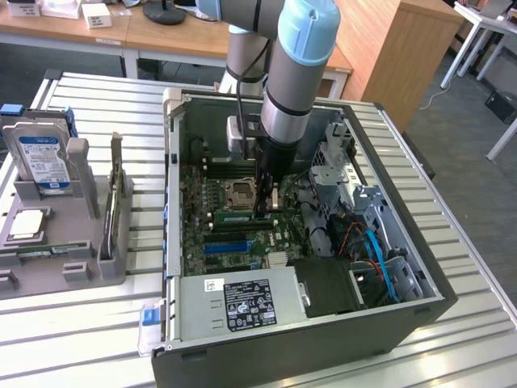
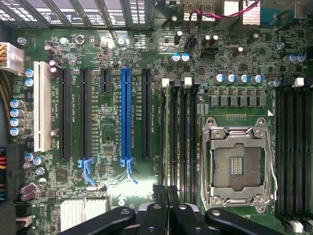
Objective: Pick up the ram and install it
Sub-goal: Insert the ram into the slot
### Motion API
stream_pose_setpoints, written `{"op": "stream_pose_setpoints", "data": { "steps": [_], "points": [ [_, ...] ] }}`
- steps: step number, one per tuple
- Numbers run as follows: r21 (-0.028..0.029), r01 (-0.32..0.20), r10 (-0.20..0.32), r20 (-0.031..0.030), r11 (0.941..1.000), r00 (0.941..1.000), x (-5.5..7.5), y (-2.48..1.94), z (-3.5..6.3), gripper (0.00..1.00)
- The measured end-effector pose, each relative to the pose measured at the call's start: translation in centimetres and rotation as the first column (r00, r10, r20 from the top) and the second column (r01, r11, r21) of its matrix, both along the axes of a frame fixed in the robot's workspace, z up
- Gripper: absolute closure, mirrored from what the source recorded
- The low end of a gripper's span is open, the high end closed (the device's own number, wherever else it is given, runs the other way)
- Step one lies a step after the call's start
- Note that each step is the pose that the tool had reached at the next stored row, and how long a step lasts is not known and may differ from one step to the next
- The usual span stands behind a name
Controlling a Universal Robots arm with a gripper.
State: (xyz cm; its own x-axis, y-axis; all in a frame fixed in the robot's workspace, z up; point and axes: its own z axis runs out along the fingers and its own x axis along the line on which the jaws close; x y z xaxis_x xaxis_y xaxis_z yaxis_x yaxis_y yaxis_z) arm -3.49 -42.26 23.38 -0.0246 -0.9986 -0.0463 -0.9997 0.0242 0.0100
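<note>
The ram [image 1: 234,217] is a green stick with dark chips, standing on edge in a black memory slot beside the CPU socket [image 1: 240,192] inside the open PC case. My gripper [image 1: 264,210] hangs straight down over the end of the ram toward the exterior view's right. In the wrist view my gripper [image 2: 164,196] is shut, its black fingertips closed on the ram's edge with the thin stick between them, directly over the bank of black memory slots [image 2: 178,137] next to the CPU socket [image 2: 237,164].
A blue expansion slot [image 2: 125,115] and black slots lie beside the memory bank. The power supply [image 1: 242,303] fills the case's near side, and a drive cage with cables [image 1: 363,242] its right. A grey holder with a hard drive [image 1: 40,158] stands on the table at the exterior view's left.
</note>
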Motion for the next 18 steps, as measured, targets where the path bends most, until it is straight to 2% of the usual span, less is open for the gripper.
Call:
{"op": "stream_pose_setpoints", "data": {
  "steps": [18],
  "points": [
    [-0.0004, 0.0, 0.0, 0.0004, 1.0, 1.0, -0.12, 0.05, -0.16, 0.88]
  ]
}}
